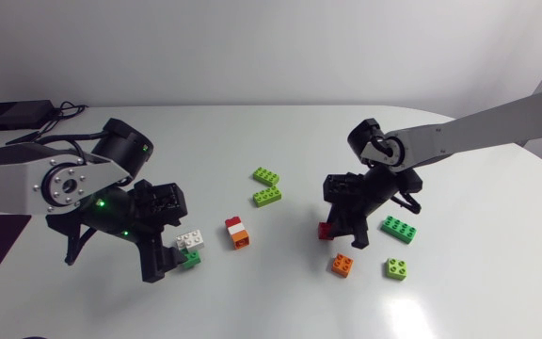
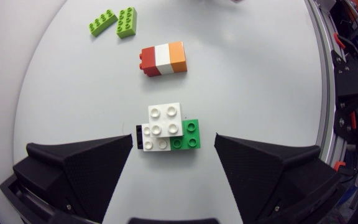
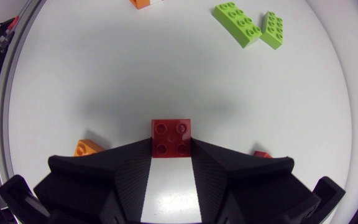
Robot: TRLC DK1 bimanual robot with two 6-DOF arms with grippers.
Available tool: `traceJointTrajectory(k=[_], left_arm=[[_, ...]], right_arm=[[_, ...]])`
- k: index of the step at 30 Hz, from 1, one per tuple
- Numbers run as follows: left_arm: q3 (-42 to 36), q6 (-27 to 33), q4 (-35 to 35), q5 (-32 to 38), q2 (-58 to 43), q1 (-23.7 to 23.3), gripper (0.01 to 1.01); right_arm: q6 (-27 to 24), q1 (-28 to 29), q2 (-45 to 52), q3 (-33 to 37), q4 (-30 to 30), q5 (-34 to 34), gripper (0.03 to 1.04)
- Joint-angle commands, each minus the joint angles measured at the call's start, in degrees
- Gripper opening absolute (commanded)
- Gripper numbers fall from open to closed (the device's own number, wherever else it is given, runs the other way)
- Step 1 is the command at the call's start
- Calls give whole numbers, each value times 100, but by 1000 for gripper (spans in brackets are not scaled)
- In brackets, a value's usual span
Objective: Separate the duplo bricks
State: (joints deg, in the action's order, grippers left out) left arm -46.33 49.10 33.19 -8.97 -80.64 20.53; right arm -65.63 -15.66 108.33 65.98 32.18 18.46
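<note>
Left hand [image 2: 174, 142] spread, angled down over white-green bricks [image 2: 166, 127], right hand [image 3: 171, 149] pinching red brick [image 3: 171, 129]

No lettering, number, label or sign can be read anywhere (any print on the bricks [image 2: 163, 59] is too small)

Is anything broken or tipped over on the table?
Nothing looks broken. The red-white-orange stack lies tipped on its side, and the white, green and black clump at the open left gripper fingertips is joined unevenly, its bricks not lined up.
</note>
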Motion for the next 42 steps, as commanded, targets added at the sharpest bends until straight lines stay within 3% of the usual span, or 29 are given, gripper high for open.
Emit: traceJointTrajectory(k=[1, 9, 18, 19, 22, 23, 42], left_arm=[[27, 170, -6, -8, -127, -41, 920], [62, 170, -6, -17, -145, -41, 920], [115, 152, -6, -17, -110, -14, 920], [124, 161, -6, -17, -101, -23, 920], [106, 170, -6, -17, -92, -58, 920], [106, 170, -6, -17, -92, -67, 920], [185, -208, -840, 36, -795, 144, 916]], right_arm=[[-91, 151, 135, 29, -107, -35, 300], [94, 520, 408, 319, -336, -193, 300], [261, 520, 715, 653, -380, -185, 325], [296, 511, 698, 645, -380, -176, 438], [384, 511, 513, 592, -353, -176, 954], [393, 511, 469, 583, -344, -167, 1002], [718, 37, -1306, -463, -300, 26, 1000]])
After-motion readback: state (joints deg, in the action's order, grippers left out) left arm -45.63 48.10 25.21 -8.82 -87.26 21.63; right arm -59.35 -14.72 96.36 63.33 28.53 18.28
